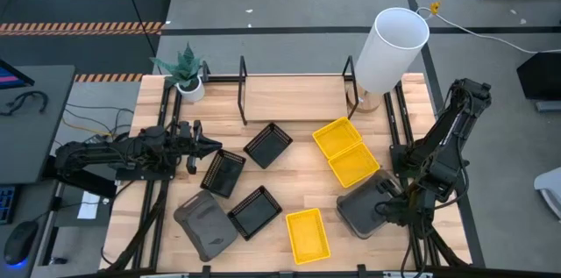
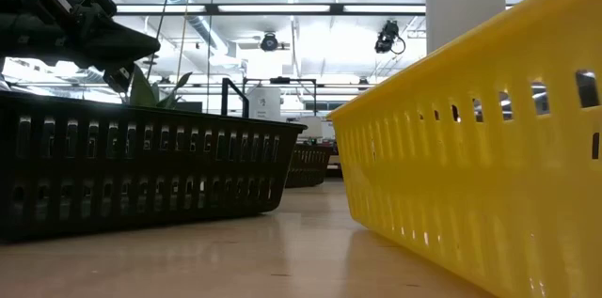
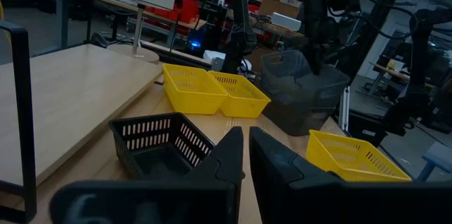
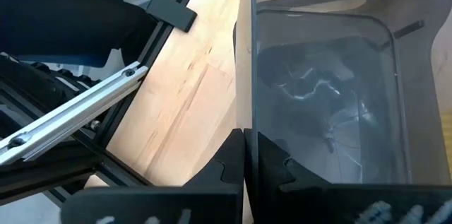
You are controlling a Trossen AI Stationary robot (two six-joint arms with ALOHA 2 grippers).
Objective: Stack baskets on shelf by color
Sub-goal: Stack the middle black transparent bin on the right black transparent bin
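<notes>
My right gripper (image 1: 387,193) is shut on a dark grey basket (image 1: 364,210) near the table's right edge. A second grey basket (image 1: 206,225) lies at the near left. Three black slatted baskets (image 1: 268,144) (image 1: 223,173) (image 1: 255,212) rest on the tabletop left of centre. Two yellow baskets (image 1: 337,136) (image 1: 353,165) lie side by side right of centre, and a third (image 1: 307,235) lies near the front edge. The shelf (image 1: 294,98) runs along the far side. My left gripper (image 1: 207,145) hovers shut at the left, beside the black baskets, touching nothing. My right gripper holds the grey basket by the rim of one side wall (image 4: 251,121), the side toward the table's right edge. One finger (image 4: 224,171) is outside the wall and one (image 4: 272,167) inside. The fingers slant down from above. Whether the basket's bottom is off the table I cannot tell.
A tall white cylinder lamp (image 1: 392,48) stands at the shelf's right end, and a potted plant (image 1: 187,74) at its left end. Black bracket uprights (image 1: 243,89) rise from the shelf. Dark frame rails (image 4: 78,121) run along the table's right edge beside the held basket.
</notes>
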